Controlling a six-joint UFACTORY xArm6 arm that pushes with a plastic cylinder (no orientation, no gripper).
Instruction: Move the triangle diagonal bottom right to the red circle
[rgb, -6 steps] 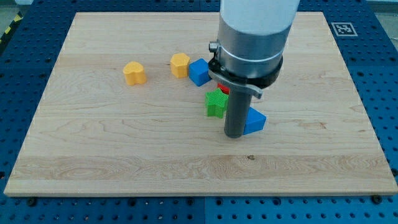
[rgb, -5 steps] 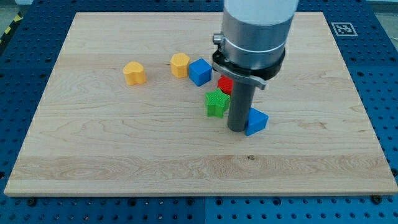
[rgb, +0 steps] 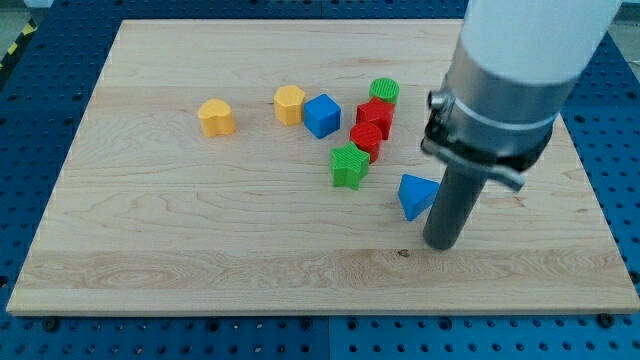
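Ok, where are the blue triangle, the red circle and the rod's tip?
blue triangle (rgb: 415, 195): camera view, its top face.
red circle (rgb: 365, 137): camera view, its top.
my tip (rgb: 440, 244): camera view, the rod's very end.

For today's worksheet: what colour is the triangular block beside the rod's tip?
Blue triangle block, clearest in the camera view.

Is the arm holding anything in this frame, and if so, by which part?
Nothing is held: the arm ends in a rod with no claw. My tip rests on the board just right of and below the blue triangle, close beside it; contact cannot be told.

arm cut off by the view's top, blue triangle's right corner behind rod
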